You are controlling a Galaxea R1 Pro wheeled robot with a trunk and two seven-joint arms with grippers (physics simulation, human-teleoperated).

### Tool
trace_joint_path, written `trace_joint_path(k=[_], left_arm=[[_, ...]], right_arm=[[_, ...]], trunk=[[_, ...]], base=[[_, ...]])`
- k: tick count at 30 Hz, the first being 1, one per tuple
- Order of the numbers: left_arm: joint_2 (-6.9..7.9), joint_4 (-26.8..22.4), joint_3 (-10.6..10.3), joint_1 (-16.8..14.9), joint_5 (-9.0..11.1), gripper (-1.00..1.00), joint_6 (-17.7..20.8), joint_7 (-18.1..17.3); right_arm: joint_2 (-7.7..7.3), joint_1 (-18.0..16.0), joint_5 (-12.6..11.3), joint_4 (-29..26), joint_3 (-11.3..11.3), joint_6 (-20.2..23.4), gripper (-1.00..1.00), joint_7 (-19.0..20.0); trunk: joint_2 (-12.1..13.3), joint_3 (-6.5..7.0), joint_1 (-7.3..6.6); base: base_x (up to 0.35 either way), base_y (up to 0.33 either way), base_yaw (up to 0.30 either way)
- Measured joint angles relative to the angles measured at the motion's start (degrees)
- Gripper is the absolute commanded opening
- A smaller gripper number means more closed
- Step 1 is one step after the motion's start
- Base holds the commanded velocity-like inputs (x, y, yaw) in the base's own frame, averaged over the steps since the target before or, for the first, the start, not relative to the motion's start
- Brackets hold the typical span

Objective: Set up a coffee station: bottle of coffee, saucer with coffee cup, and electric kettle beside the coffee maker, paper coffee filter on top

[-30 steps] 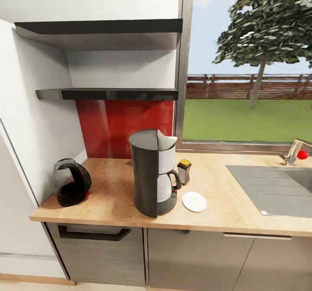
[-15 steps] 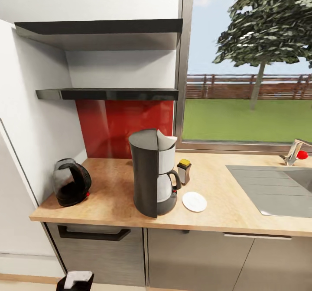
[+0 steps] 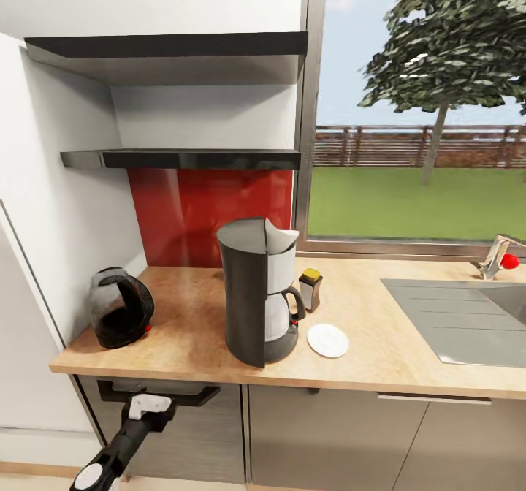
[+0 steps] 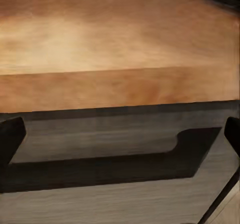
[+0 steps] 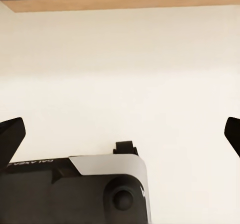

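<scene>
The coffee maker (image 3: 256, 294) stands mid-left on the kitchen countertop (image 3: 394, 363). A white paper coffee filter (image 3: 280, 238) sits on its top. The bottle of coffee (image 3: 310, 288) stands just right of it, and the bare white saucer (image 3: 328, 340) lies in front of the bottle. The electric kettle (image 3: 119, 307) stands at the counter's left end, against the wall. The kitchen shelf (image 3: 183, 158) above holds nothing. The coffee cup is out of view. My left gripper (image 3: 150, 405) (image 4: 120, 139) is open, below the counter's edge (image 4: 120, 89), facing a cabinet handle. My right gripper (image 5: 120, 134) is open, over pale floor.
A dark recessed drawer handle (image 3: 157, 394) (image 4: 100, 169) runs across the cabinet front under the kettle. A sink with drainer (image 3: 456, 319) and a tap (image 3: 497, 256) take up the counter's right. A white wall panel (image 3: 44, 257) closes the left side. A window is behind.
My left arm has risen into the head view from the bottom left, up toward the cabinet front below the kettle. The things on the counter have not moved.
</scene>
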Motion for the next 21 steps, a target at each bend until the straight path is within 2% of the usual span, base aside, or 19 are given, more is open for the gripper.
trace_joint_path(k=[1,11,13,18,21], left_arm=[[-0.11,-2.48,-0.02,-0.40,0.01,1.00,0.89,0.08],[0.07,-11.88,-0.04,-0.86,-0.08,1.00,10.49,0.04],[0.08,-13.91,0.01,-0.99,-0.13,1.00,13.50,0.22],[0.11,-14.80,0.40,-4.14,-0.37,1.00,18.33,0.60],[0.16,-14.92,2.02,-5.73,-0.67,1.00,19.63,0.68]], right_arm=[[0.00,0.07,0.00,0.00,0.02,0.00,1.00,0.00],[0.00,0.24,0.00,0.00,0.00,0.00,1.00,0.00],[0.00,0.24,-0.09,-0.08,-0.06,0.00,1.00,0.00],[-0.40,0.29,-0.12,-0.05,-0.08,0.05,1.00,0.00],[-0.53,0.93,-0.09,0.01,-0.07,0.12,1.00,-0.02]], trunk=[[0.00,0.01,0.00],[0.00,0.00,0.00],[0.00,0.00,0.00],[0.00,0.00,0.00],[0.00,0.00,0.00]], base=[[0.000,0.000,0.000],[0.000,0.000,0.000],[0.000,0.000,0.000],[0.000,0.000,0.000],[0.000,0.000,0.000]])
